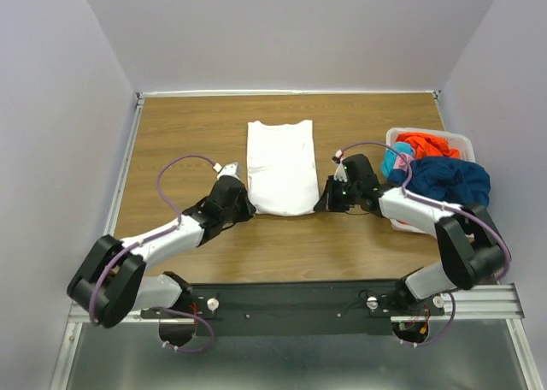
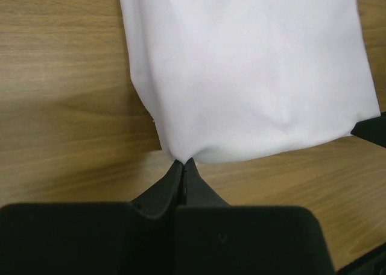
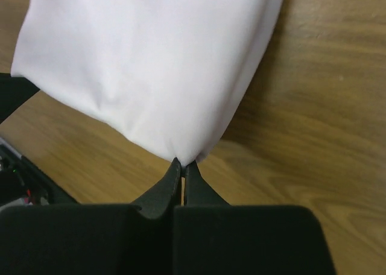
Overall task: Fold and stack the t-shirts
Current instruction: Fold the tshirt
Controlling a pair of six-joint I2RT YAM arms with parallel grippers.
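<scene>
The white t-shirt (image 1: 281, 168) lies as a long folded strip on the tabletop (image 1: 188, 133). Your left jaws and right jaws each pinch a near corner, likely so the hem lifts evenly for folding.

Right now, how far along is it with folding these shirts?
Done: the soft white cloth t-shirt lies on the wooden table as a long rectangle, no sleeves showing. In hand: the left gripper and right gripper each pinch a near corner, probably for the next fold. Left: the orange shirt and dark blue shirt lie crumpled in the white plastic bin.
</scene>
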